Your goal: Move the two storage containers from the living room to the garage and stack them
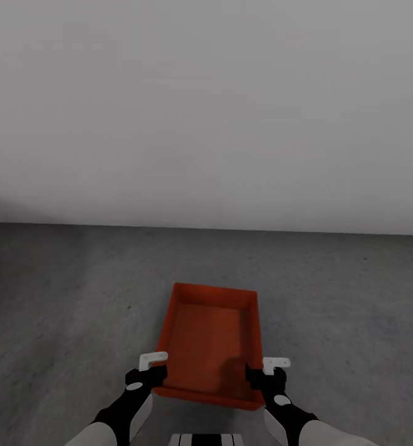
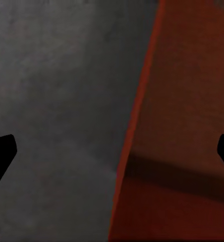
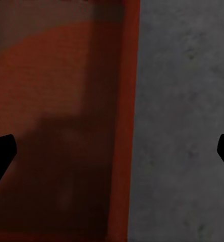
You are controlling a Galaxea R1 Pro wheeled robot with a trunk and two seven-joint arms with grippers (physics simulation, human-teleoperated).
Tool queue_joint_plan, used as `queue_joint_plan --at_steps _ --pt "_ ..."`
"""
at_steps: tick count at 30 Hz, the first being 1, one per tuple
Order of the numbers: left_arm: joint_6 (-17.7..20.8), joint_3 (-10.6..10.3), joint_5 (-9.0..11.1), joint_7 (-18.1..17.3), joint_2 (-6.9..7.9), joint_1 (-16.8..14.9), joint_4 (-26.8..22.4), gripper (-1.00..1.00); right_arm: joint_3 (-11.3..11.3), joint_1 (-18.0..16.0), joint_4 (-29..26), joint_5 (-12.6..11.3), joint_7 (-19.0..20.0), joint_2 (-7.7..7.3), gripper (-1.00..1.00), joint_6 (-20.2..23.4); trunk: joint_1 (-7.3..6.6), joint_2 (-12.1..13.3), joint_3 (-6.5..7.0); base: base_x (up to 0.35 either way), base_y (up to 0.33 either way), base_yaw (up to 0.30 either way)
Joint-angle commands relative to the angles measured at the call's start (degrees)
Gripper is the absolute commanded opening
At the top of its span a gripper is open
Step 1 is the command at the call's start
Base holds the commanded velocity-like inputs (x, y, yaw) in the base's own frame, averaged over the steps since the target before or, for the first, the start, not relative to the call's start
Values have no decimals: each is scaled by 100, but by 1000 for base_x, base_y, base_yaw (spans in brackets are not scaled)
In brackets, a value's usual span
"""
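Storage container (image 1: 208,341), orange-red and lidless, lies on the dark grey floor (image 1: 57,297) of the garage, directly ahead of the robot and short of the plain white-grey wall (image 1: 206,105). Whether it is one bin or two nested cannot be told from the head view.

Left gripper (image 1: 152,376) is positioned at the container's near left corner. In the left wrist view the dark fingertips (image 2: 1,156) are spread wide, one over the floor (image 2: 56,91) and one over the container's interior, with the left wall (image 2: 134,121) passing between them. No contact between fingers and wall is visible.

Container interior (image 1: 209,347) is bare; a shadow lies across its near end.

Right gripper (image 1: 261,378) is positioned at the near right corner. In the right wrist view its fingertips (image 3: 1,156) are likewise spread wide, straddling the right wall (image 3: 126,121), with the container's bottom (image 3: 51,101) on one side and floor (image 3: 187,111) on the other.
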Motion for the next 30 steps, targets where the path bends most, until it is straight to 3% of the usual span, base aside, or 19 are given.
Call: queue_joint_plan --at_steps 1,30 --pt "-16 15 12 8 -3 -2 3 100 50 -3 5 -55 -18 2 100 -19 -23 40 15 0 0 0" --pt "-16 31 12 17 5 -2 3 100 50 -3 5 -61 -18 8 100 -20 -660 1203 535 0 0 0"
